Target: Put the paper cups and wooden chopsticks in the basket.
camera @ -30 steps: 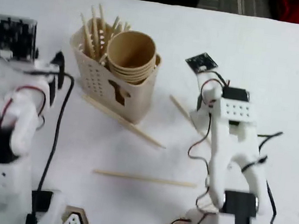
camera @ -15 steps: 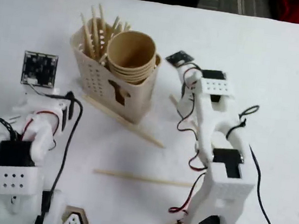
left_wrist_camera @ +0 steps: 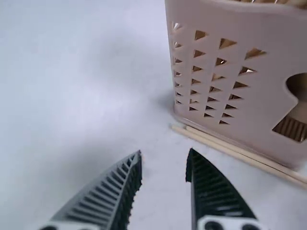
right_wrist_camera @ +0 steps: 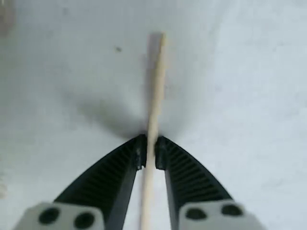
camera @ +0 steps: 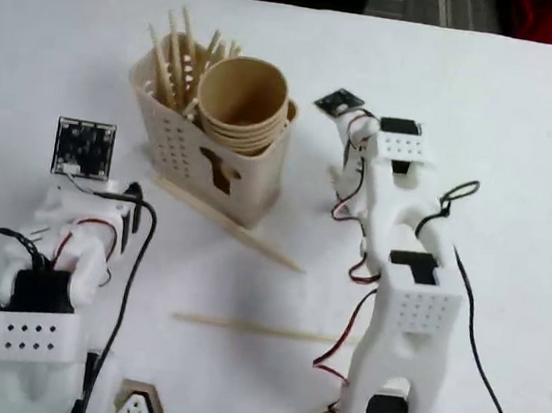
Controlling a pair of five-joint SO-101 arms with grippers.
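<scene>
Now the right claw point(right_wrist_camera: 149, 144) pinches a chopstick point(right_wrist_camera: 157, 81) near the basket point(camera: 177, 149).

Matt plastic basket point(left_wrist_camera: 230, 72), smooth wooden chopstick point(right_wrist_camera: 157, 81)

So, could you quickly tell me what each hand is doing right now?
Left hand: open, holding nothing.
Right hand: closed on a chopstick.

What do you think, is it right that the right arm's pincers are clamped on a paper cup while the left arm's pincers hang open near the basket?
Not a paper cup: the right wrist view shows the right gripper clamped on a wooden chopstick. The left gripper does hang open near the basket.
</scene>
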